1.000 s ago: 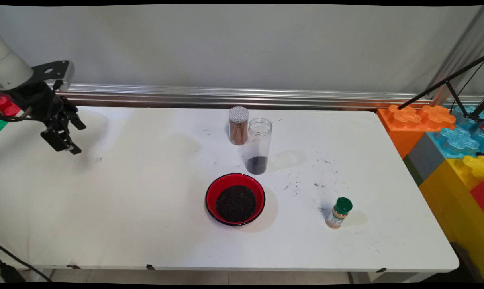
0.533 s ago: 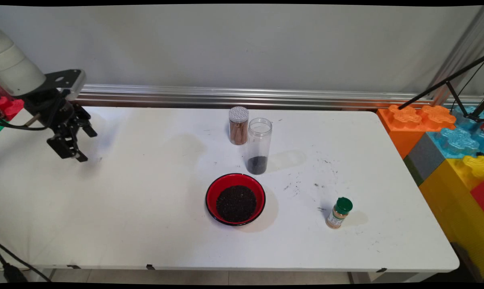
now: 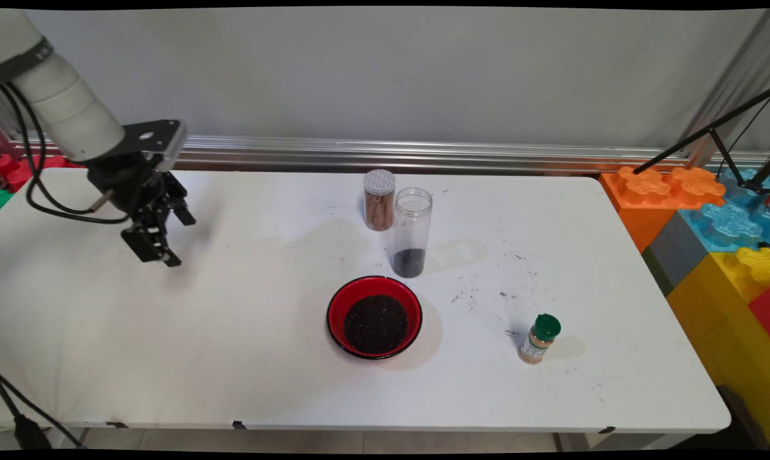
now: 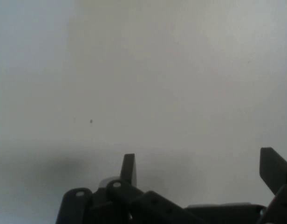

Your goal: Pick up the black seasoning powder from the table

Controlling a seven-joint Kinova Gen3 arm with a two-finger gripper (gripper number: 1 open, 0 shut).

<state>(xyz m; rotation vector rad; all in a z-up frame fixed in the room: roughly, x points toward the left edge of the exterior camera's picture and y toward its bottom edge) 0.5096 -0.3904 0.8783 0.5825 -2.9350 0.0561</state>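
Gripper — black, two-fingered, spread wide with nothing between the fingers; hangs above bare white table, angled downward. Well off to its right: red bowl, round, filled with dark grains; beyond it a tall clear jar, open-topped, with dark grains at its bottom, just beside a lidded cinnamon jar. Farthest right — small green-capped spice bottle, upright.

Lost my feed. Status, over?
Gripper open, empty, above bare table, left side. Red bowl of dark grains nearest, clear jar behind it. Nothing between.
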